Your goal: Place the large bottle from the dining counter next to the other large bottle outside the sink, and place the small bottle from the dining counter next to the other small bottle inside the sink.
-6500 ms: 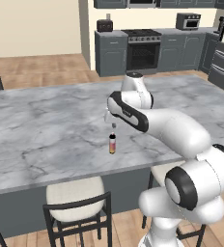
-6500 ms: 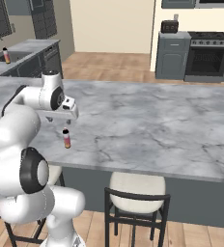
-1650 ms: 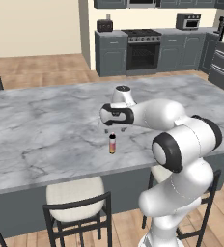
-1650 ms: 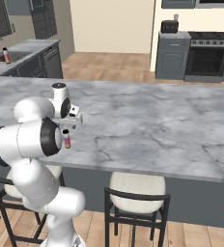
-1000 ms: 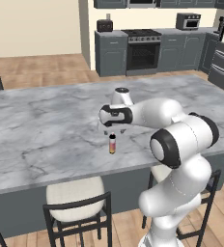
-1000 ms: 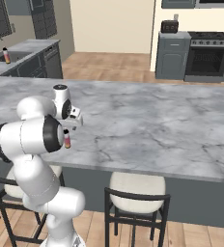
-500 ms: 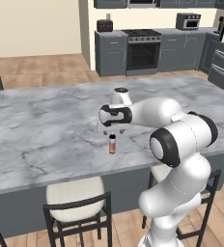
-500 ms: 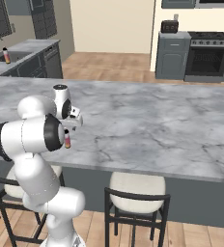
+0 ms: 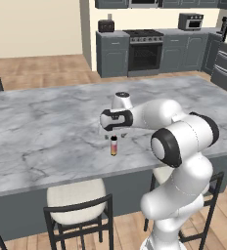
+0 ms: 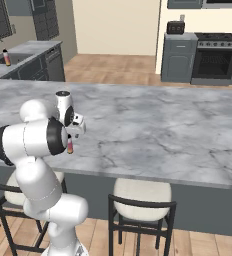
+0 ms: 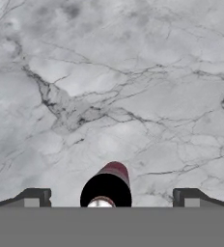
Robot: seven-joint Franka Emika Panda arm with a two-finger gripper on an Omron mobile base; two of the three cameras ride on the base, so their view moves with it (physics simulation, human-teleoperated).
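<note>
Marble counter [image 9: 47, 127]; small bottle [image 11: 106, 185] cut off below, between spread fingers [image 11: 34, 198].

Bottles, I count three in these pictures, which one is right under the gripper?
The small bottle standing alone on the marble dining counter, between the open gripper fingertips. The two others stand far off by the sink.

You have even, bright, diffuse lighting in all three views, with no glare and no clear direction of light. No shadow shows on the tabletop [image 9: 47, 127] under the arm [image 9: 149, 114]. Rendering is soft and slightly blurred, coarsest up close in the hand view. Edges show no distortion.
</note>
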